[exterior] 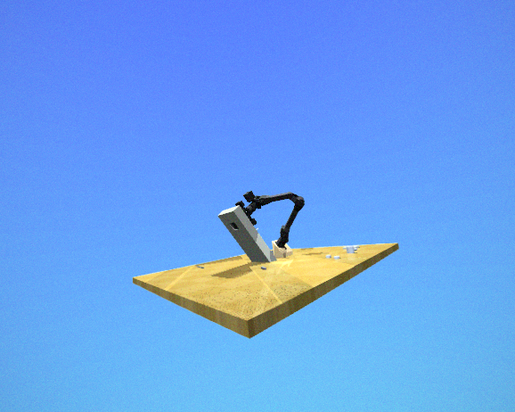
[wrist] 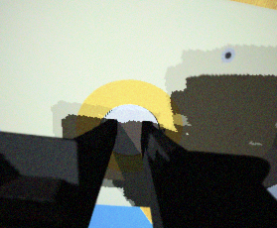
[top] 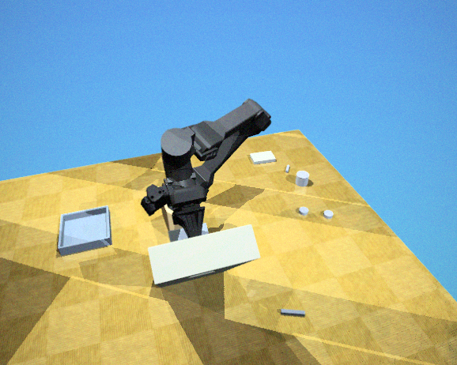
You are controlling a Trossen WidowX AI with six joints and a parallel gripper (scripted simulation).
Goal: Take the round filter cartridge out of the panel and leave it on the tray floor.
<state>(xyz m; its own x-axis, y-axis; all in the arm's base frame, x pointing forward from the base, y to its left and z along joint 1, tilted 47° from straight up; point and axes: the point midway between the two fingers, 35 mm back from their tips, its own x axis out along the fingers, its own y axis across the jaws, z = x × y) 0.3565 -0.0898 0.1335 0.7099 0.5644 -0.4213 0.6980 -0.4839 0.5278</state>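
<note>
In the wrist view, the gripper (top: 195,236) (wrist: 129,124) grips the round filter cartridge (wrist: 131,113), inside the yellow ring (wrist: 130,88) at centre; the tray (top: 84,230) lies at left in the top view.

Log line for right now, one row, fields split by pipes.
black parallel-jaw gripper: shut on round white filter cartridge | cartridge: in pale slanted service panel | grey square tray: cartridge not in it

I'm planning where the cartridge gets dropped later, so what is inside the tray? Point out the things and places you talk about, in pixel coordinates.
Nothing shows inside the tray (top: 84,250), only its shaded floor. The near wall may cover a strip of that floor.
</note>
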